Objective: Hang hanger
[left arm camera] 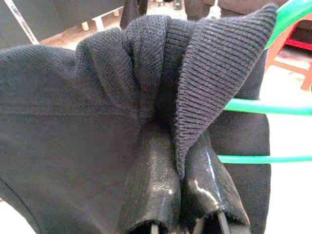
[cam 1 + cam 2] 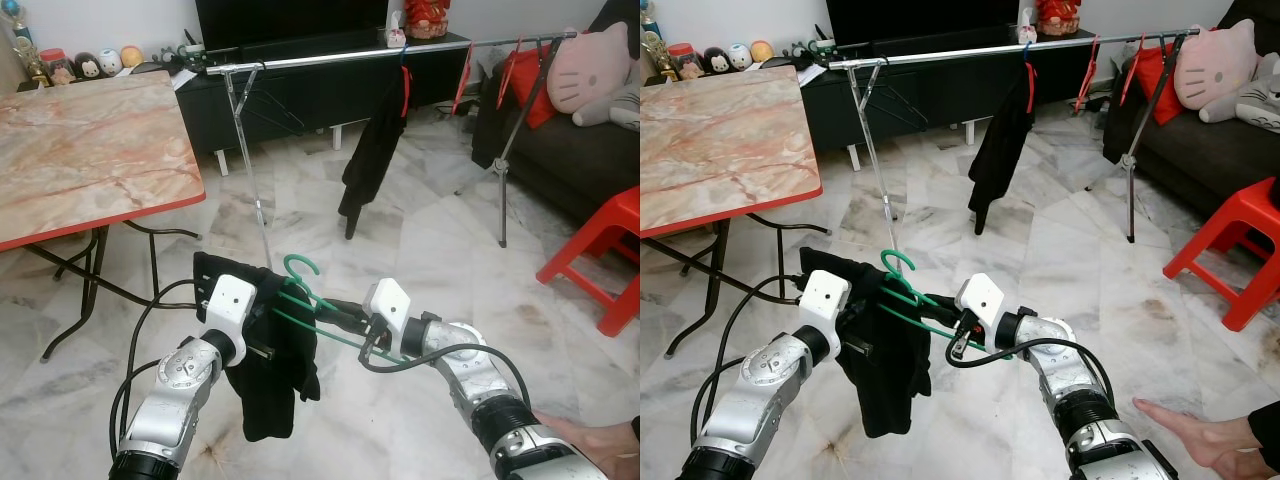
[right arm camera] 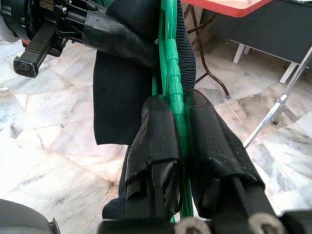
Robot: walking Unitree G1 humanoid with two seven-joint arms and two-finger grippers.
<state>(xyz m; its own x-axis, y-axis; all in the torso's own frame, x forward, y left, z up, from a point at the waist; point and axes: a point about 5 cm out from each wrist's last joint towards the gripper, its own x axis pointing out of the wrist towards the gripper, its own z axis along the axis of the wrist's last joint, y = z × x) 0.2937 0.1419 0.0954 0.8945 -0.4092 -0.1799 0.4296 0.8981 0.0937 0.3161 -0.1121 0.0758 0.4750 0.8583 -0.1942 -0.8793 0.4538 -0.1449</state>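
while the right hand (image 2: 352, 322) clamps the green hanger (image 2: 318, 305) and the left hand (image 2: 268, 320) pinches its black garment (image 2: 268, 392), both low at frame centre, the rail (image 2: 330, 58) lies well ahead at top, hook (image 2: 299, 265) pointing toward it.

Bright even daylight, sharp head views, soft shadows, glossy floor

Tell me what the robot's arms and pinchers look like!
Both arms are shiny silver metal tubes with round joints, a white boxy block at each wrist and black cables looping alongside. The left gripper and right gripper each have two long black fingers wrapped in glossy, wrinkled black covering.
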